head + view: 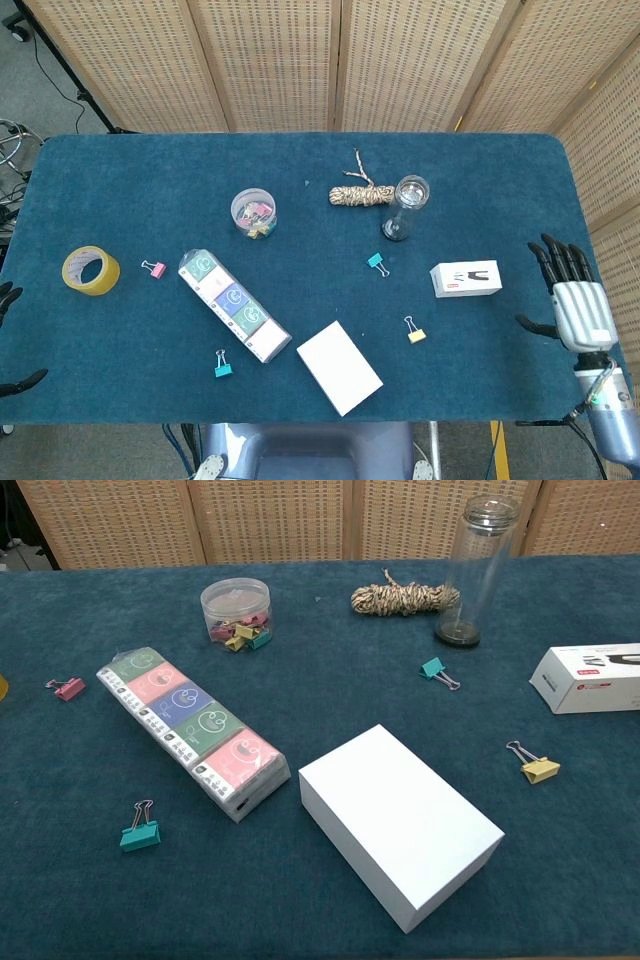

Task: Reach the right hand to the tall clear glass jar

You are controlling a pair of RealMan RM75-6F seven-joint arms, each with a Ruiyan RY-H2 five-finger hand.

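The tall clear glass jar point(403, 207) stands upright on the blue table, right of centre toward the back; the chest view shows the jar point(475, 570) at the upper right. My right hand point(577, 305) is open with fingers spread, over the table's right edge, far to the right of the jar and nearer me. It holds nothing and does not show in the chest view. Of my left hand point(6, 298) only dark fingertips show at the head view's left edge, spread apart with nothing in them.
A rope bundle point(358, 194) lies just left of the jar. A white carton point(465, 278) lies between the jar and my right hand. Also on the table are a plain white box point(339, 367), several binder clips, a clip tub point(254, 212), a tissue pack point(233, 303) and a tape roll point(91, 270).
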